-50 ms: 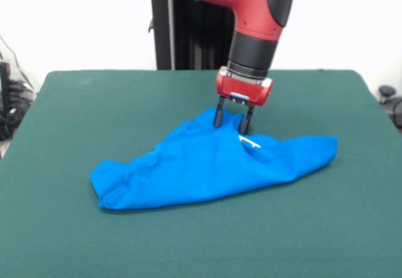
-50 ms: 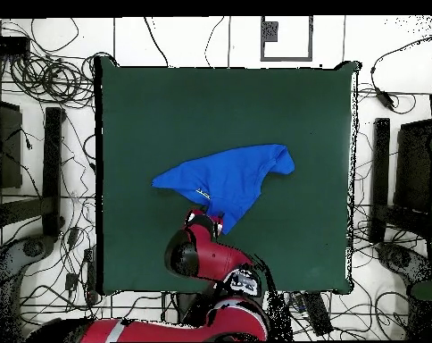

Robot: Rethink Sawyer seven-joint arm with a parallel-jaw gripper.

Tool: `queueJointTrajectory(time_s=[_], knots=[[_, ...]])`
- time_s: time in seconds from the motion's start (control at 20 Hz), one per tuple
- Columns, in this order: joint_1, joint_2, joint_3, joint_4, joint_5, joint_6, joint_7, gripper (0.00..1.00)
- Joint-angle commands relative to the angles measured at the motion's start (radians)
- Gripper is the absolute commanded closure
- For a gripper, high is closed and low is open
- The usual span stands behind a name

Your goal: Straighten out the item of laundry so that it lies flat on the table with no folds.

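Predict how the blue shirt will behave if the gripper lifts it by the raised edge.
The shirt is probably floppy: it lies crumpled in soft folds. It would likely drape from the gripper rather than hold shape. It may drag on the felt-like table.

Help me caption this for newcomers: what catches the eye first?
A bright blue T-shirt lies bunched in a rough triangle mid-table on the dark green table. The red arm's gripper comes down on the shirt's peak at its far edge, its two dark fingers apart, straddling the cloth.
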Motion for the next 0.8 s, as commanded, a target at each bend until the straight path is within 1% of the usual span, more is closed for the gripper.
queueJointTrajectory(time_s=[0.05, 0.1, 0.8], knots=[[0.019, 0.062, 0.111, -0.007, -0.003, -0.040, 0.202, 0.00], [0.018, 0.061, 0.112, -0.007, -0.005, -0.041, 0.202, 1.00], [0.013, 0.053, 0.117, -0.005, 0.000, -0.023, 0.202, 1.00]])
